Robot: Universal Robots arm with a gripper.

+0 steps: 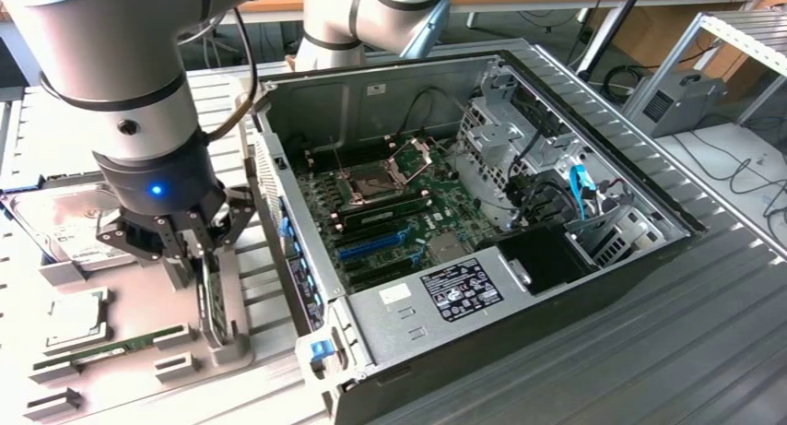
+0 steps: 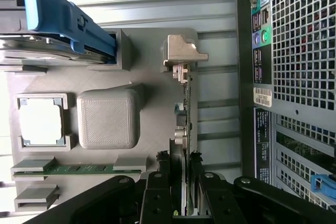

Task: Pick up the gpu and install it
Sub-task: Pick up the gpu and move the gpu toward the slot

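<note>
Currently: gpu [image 2: 185, 114], on edge in the grey holder [image 2: 152, 61], just beside the open computer case [image 1: 369, 98]. Your gripper [image 2: 182, 184] straddles one end, fingers opening around both faces; long axis runs away from it toward the silver bracket [image 2: 184, 56].

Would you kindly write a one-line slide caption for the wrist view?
UR arm's tool at the upright gpu in its grey holder, beside the computer case.

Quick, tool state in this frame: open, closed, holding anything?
Tool: partly open and opening around the gpu, which stands on edge in the grey fixture.
</note>
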